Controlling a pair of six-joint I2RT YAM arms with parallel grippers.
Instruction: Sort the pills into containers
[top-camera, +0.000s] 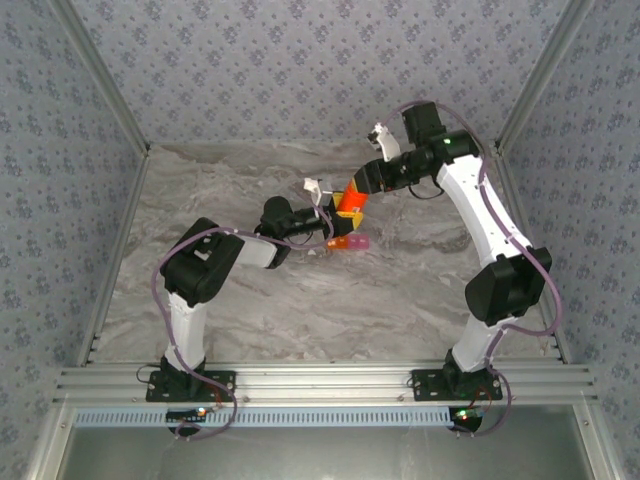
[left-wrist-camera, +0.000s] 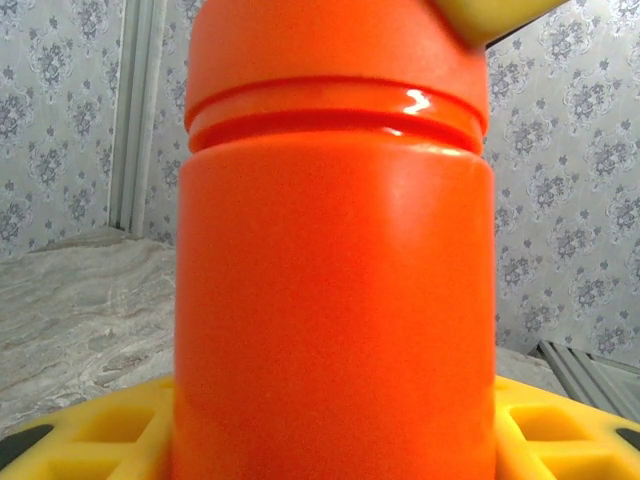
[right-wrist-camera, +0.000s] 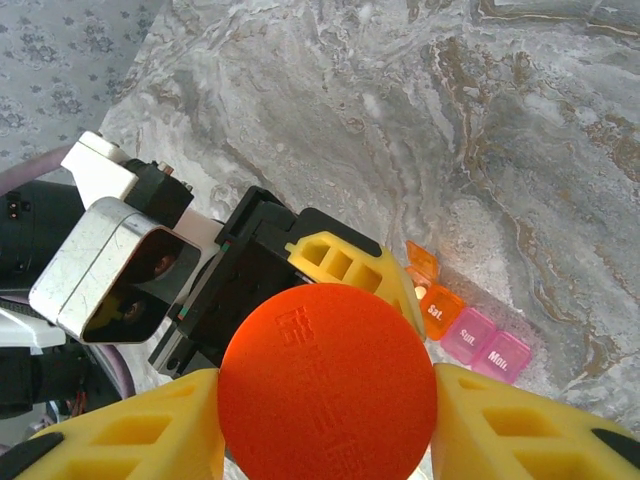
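An orange round bottle (top-camera: 351, 203) is held above the table between both grippers. My left gripper (top-camera: 335, 212) is shut on its body (left-wrist-camera: 335, 300), with yellow fingers (left-wrist-camera: 90, 430) on both sides. My right gripper (right-wrist-camera: 327, 440) is shut on the bottle's orange cap (right-wrist-camera: 327, 385) from above. The pill box (right-wrist-camera: 470, 328), a small strip of orange and pink cells, lies on the table beside the bottle (top-camera: 347, 243). Its end orange lid (right-wrist-camera: 422, 262) stands open, and a small pale spot that may be a pill (right-wrist-camera: 421, 292) shows inside.
The marble table top (top-camera: 260, 300) stretches out to the near side and left of the arms. Patterned walls (top-camera: 300, 60) close in the back and sides. The left arm's wrist camera housing (right-wrist-camera: 110, 265) sits close under the right gripper.
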